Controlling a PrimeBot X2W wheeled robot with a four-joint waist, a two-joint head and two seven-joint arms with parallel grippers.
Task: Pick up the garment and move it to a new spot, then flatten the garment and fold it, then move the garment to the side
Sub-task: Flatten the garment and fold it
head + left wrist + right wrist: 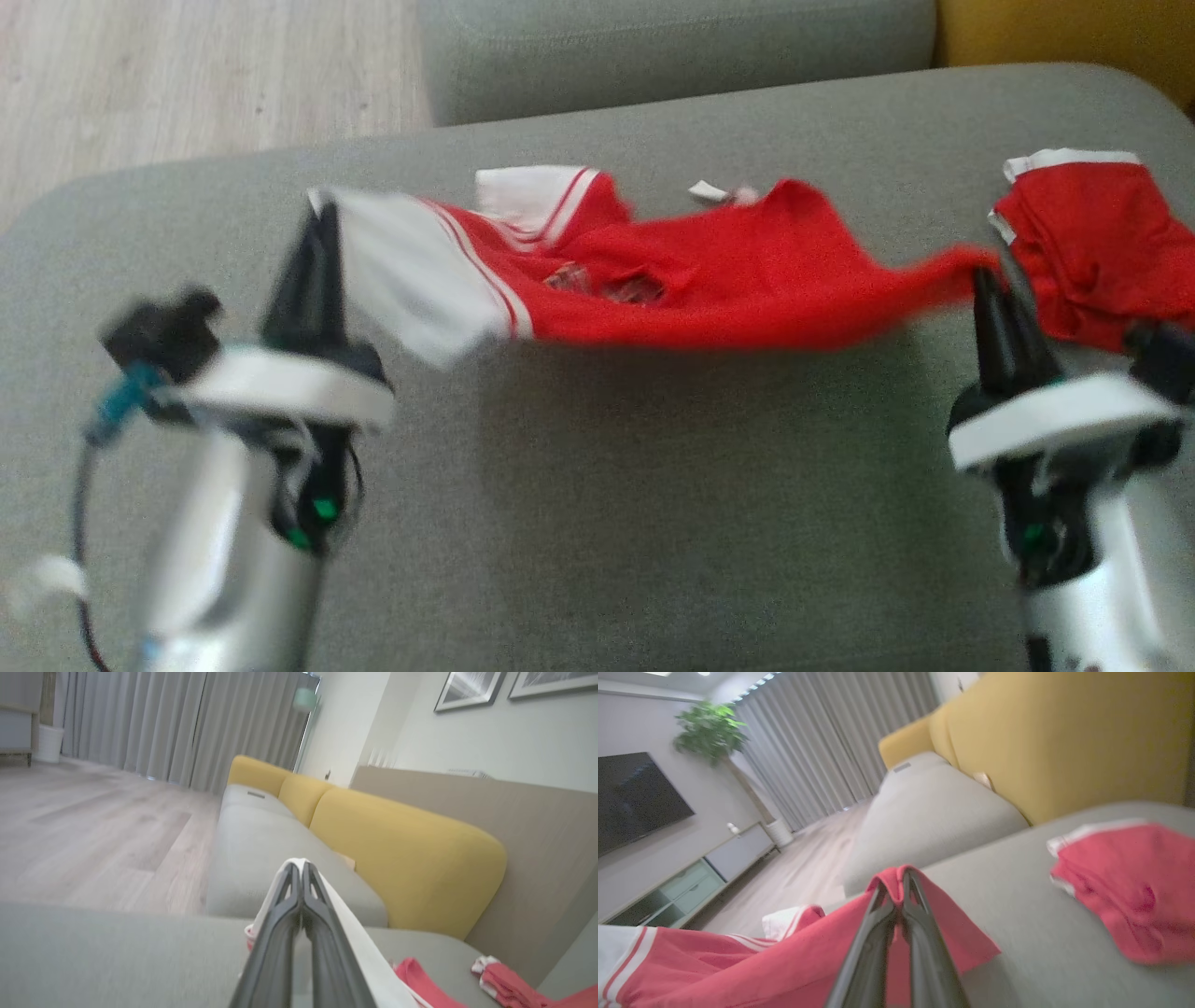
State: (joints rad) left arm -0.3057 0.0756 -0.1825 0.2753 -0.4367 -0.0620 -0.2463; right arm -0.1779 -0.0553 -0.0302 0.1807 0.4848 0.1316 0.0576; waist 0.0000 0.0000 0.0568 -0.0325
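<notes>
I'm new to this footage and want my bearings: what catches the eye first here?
A red garment with a white sleeve hangs stretched between the left gripper and the right gripper, both with jaws shut on its ends, over the grey sofa seat. A second red piece lies crumpled on the seat at the far right of the head view, with a yellow backrest behind.

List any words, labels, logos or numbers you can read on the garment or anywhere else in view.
No text can be read in any view.
Dark chest print on the red shirt: blurred, unreadable.
White neck tag: too small and blurred to read.
Grey tab on the far sofa cushion: too small to read.
</notes>
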